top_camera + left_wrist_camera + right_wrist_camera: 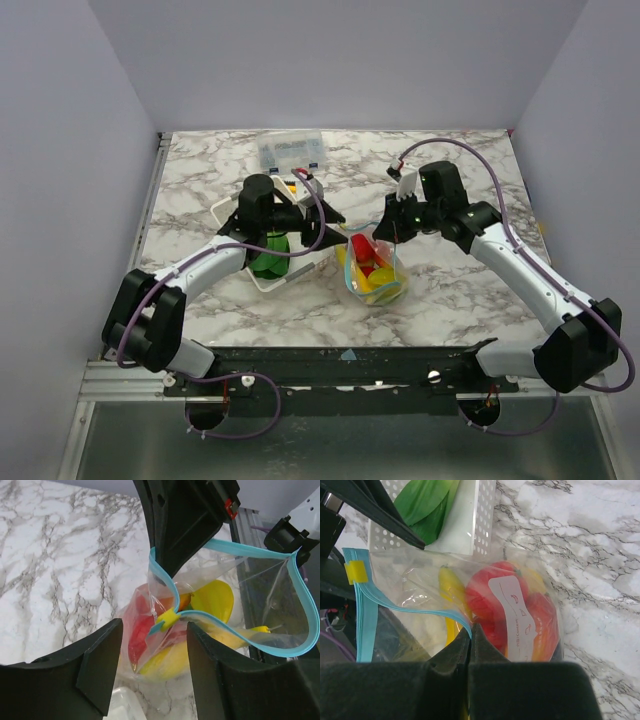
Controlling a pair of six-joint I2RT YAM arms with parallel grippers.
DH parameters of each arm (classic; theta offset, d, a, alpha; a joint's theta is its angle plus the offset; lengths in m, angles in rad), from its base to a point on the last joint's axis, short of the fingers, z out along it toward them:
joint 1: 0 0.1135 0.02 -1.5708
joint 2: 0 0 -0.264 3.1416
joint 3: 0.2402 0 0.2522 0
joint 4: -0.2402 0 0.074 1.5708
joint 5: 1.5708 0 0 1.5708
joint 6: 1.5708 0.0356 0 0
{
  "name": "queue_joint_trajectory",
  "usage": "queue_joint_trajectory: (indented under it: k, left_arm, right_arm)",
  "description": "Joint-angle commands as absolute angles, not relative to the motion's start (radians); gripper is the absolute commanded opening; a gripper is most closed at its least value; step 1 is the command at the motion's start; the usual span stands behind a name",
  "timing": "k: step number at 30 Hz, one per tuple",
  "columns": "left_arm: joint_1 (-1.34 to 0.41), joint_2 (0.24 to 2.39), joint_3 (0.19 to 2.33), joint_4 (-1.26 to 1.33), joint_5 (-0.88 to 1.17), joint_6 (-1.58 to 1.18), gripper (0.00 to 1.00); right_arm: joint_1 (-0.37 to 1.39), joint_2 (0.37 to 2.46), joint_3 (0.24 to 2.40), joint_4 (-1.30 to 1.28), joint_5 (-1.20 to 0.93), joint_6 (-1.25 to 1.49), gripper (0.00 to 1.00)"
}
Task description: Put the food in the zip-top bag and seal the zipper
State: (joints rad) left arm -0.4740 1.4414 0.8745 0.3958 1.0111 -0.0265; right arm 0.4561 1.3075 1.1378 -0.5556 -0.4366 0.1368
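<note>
1. Bag (376, 272) at frame center in top view, on marble table (450, 300), standing mouth-up between the two grippers.
2. Right gripper (470, 636): closed, fingers pressed tight together on the bag's top edge, pinching it right where the blue zipper (364, 625) runs in. In the top view, at the bag's upper right rim.
3. Left gripper (154, 626): open, jaws wide apart at bottom of its wrist view, clamping nothing. In the top view, just upper left of the bag.
4. Yellow slider (169, 618) on the zipper lies in the gap between the left fingers, a bit beyond the tips. Cannot tell whether touching either one.
5. Bag mouth open: in the left wrist view, zipper loops out wide to the right edge of frame and comes back to the slider. One side of the strip runs up to the black right gripper at top center.
6. Food (492, 592) inside the bag: red pieces in the middle under a white label, banana (449, 585) to their left, lemon (215, 597) showing through the plastic in the left wrist view.
7. Green piece (427, 502) lying in white tray (482, 520), upper left of the right wrist view, just behind the bag and outside it.
8. Clear box (290, 150) at top of table, well apart from the bag.
</note>
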Motion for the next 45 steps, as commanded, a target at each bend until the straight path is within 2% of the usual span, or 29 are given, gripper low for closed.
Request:
queue_joint_trajectory:
  k: [1, 4, 7, 10, 12, 17, 23, 27, 32, 37, 45]
  left_arm:
    - [-0.498, 1.461, 0.865, 0.593, 1.057, -0.136, 0.51]
    - [-0.528, 1.462, 0.883, 0.538, 1.094, -0.108, 0.44]
    - [-0.538, 1.446, 0.925, 0.389, 1.089, -0.015, 0.26]
    - [-0.538, 1.426, 0.937, 0.312, 1.079, 0.056, 0.13]
    - [-0.540, 1.430, 0.951, 0.288, 1.064, 0.063, 0.00]
    - [-0.540, 1.438, 1.009, 0.226, 1.028, 0.010, 0.00]
    - [-0.540, 1.403, 1.004, 0.260, 0.910, -0.223, 0.00]
    - [-0.552, 1.389, 0.999, 0.293, 0.912, -0.334, 0.00]
    - [-0.578, 1.380, 1.015, 0.291, 0.913, -0.400, 0.00]
    - [-0.592, 1.396, 1.034, 0.258, 0.923, -0.413, 0.00]
    - [-0.593, 1.398, 1.059, 0.154, 0.920, -0.362, 0.00]
  right_arm:
    - [0.450, 1.298, 1.128, -0.552, -0.473, 0.123, 0.01]
    - [0.451, 1.303, 1.135, -0.553, -0.472, 0.134, 0.01]
    - [0.451, 1.301, 1.160, -0.573, -0.452, 0.142, 0.01]
    - [0.452, 1.303, 1.200, -0.610, -0.415, 0.150, 0.01]
    - [0.450, 1.309, 1.221, -0.633, -0.404, 0.155, 0.03]
    - [0.452, 1.332, 1.295, -0.742, -0.298, 0.150, 0.20]
    - [0.489, 1.335, 1.406, -0.855, -0.101, 0.106, 0.54]
    - [0.511, 1.278, 1.442, -0.810, -0.199, 0.048, 0.75]
    - [0.528, 1.237, 1.401, -0.702, -0.379, -0.039, 0.96]
    - [0.549, 1.299, 1.422, -0.732, -0.466, -0.089, 1.00]
    - [0.657, 1.285, 1.385, -0.645, -0.408, -0.129, 0.99]
